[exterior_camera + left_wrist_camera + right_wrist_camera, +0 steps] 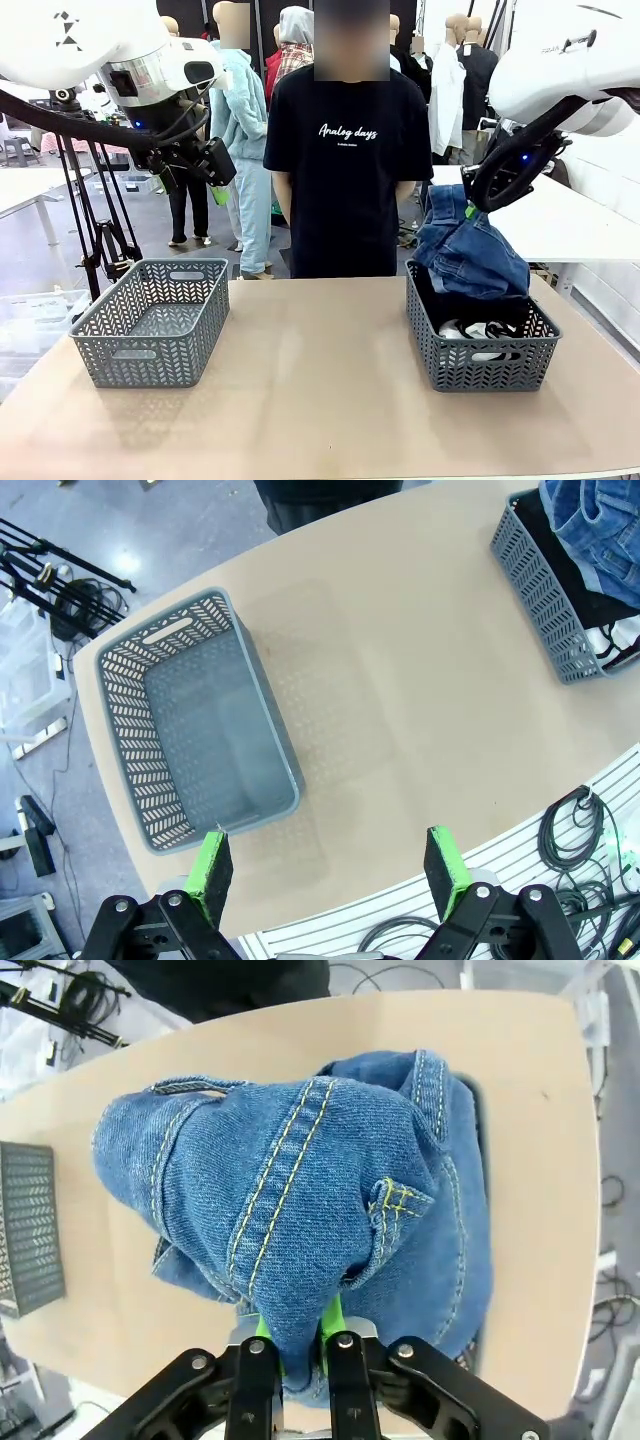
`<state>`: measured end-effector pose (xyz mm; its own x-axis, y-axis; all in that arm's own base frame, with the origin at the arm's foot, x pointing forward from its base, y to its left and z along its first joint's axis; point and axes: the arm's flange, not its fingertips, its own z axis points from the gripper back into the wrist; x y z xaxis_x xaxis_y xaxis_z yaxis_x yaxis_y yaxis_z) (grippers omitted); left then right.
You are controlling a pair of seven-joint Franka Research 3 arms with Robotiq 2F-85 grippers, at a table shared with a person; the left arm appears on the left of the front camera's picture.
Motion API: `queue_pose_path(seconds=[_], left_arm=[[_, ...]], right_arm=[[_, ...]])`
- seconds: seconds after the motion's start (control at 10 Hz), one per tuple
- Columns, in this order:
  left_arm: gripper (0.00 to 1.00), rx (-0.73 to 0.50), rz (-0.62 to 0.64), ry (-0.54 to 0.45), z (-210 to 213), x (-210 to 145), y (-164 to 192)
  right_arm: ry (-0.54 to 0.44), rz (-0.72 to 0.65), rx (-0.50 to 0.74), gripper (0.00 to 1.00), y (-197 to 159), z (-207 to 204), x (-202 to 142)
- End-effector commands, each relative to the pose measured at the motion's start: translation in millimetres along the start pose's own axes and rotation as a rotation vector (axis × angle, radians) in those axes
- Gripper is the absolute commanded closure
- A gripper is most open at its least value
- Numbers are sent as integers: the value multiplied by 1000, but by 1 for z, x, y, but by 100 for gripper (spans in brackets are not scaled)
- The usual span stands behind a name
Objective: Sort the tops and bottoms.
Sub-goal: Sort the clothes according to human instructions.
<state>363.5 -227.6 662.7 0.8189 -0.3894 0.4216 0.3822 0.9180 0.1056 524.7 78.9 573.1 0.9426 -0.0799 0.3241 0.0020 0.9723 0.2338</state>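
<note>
Blue denim jeans (468, 252), the bottoms, hang bunched above the right grey basket (480, 368), their lower folds still resting in it. My right gripper (468, 208) is shut on a fold at their top. In the right wrist view the jeans (300, 1190) hang from the green pads (328, 1322). Black and white cloth, the tops (478, 327), lies in that basket under the jeans. My left gripper (222, 190) hangs open high over the left grey basket (152, 322), which holds nothing. Its green fingertips (212, 860) stand wide apart above the left basket (190, 720).
A person in a black T-shirt (348, 150) stands at the far edge of the table, between the baskets. The tan tabletop (320, 400) stretches bare between and in front of the baskets. Cables and stands lie on the floor at the left (50, 590).
</note>
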Motion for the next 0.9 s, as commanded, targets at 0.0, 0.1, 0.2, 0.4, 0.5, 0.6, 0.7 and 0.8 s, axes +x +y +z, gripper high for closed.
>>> queue_pose_path(seconds=[0.0, 0.1, 0.2, 0.4, 0.5, 0.6, 0.7, 0.8], left_arm=[[0, -5, -12, -1, 1, -1, 3], [0, -5, -12, -1, 1, -1, 3], [0, -5, -12, -1, 1, -1, 3], [0, -5, -12, -1, 1, -1, 3], [0, -5, -12, -1, 1, -1, 3], [0, -5, -12, -1, 1, -1, 3], [0, -5, -12, -1, 1, -1, 3], [0, -5, -12, -1, 1, -1, 3]], right_arm=[[140, -7, 2, 100, -8, -20, 6], [174, -4, 9, 100, -14, -41, 8], [203, -14, -11, 100, -15, -60, 7], [253, -17, -59, 100, -18, -89, 6], [277, -26, -83, 100, -21, -102, 8], [328, -34, -107, 100, -25, -121, 6], [375, -42, -118, 100, -28, -137, 5], [452, -43, -141, 100, -31, -157, 1]])
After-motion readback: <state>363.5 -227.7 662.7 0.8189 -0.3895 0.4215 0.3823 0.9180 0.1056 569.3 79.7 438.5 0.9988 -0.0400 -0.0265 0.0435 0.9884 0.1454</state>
